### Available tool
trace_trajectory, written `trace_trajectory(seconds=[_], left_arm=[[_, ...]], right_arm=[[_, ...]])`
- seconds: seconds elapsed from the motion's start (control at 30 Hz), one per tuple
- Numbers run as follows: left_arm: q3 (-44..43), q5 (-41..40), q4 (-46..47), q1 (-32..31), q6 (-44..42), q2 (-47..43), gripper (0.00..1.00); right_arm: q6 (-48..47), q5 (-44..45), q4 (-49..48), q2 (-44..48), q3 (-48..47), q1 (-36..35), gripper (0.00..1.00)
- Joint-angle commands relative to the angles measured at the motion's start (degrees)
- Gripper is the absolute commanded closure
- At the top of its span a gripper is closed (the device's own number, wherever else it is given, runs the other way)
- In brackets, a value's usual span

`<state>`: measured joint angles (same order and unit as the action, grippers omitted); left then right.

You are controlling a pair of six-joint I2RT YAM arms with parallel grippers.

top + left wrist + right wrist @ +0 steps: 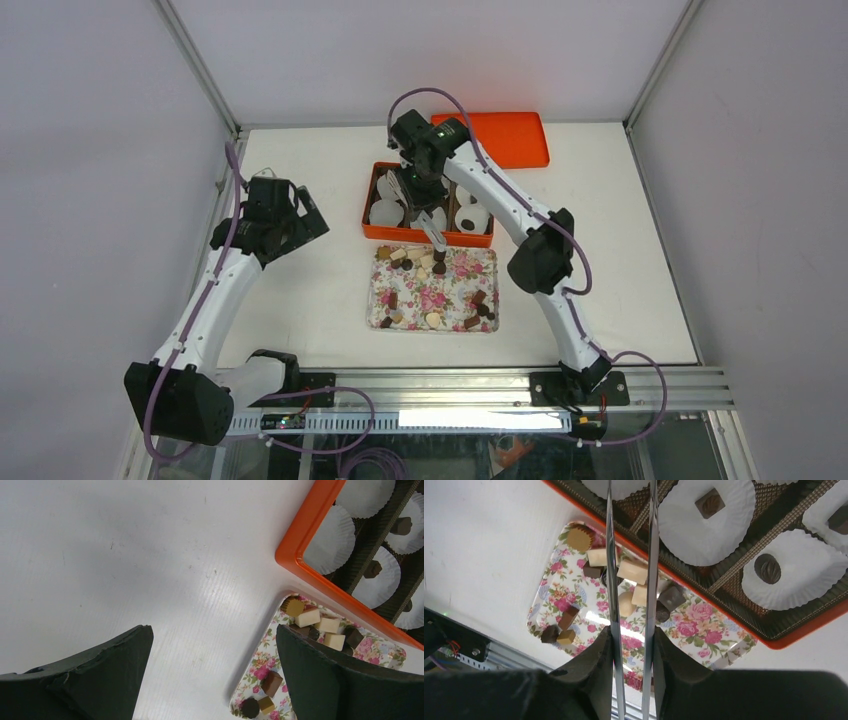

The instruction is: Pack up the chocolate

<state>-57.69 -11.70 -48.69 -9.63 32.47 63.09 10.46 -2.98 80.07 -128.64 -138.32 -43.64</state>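
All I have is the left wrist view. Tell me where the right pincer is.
Observer: The right pincer hangs where the orange box meets the flowered tray.
Operator: Say whether it's open.
Observer: Its two thin blades stand apart with a narrow gap; their tips run out of the right wrist view.
Operator: Report the tray's end by the right arm.
Observer: A few dark chocolate pieces lie there.
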Motion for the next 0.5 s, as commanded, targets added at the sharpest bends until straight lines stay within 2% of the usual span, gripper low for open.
trace_trajectory(seconds=[0.0,0.47], left_arm=[[-2.00,1.01,0.52,1.40,-1.00,-0.77,0.01],[-0.77,1.87,-0.48,2.31,-1.44,-1.70,0.01]], right_arm=[[0.29,-0.27,-4.51,-1.77,-4.99,0.94,1.00],[3.32,2.54,-12.83,-12.15,-10.27,2.52,0.98]])
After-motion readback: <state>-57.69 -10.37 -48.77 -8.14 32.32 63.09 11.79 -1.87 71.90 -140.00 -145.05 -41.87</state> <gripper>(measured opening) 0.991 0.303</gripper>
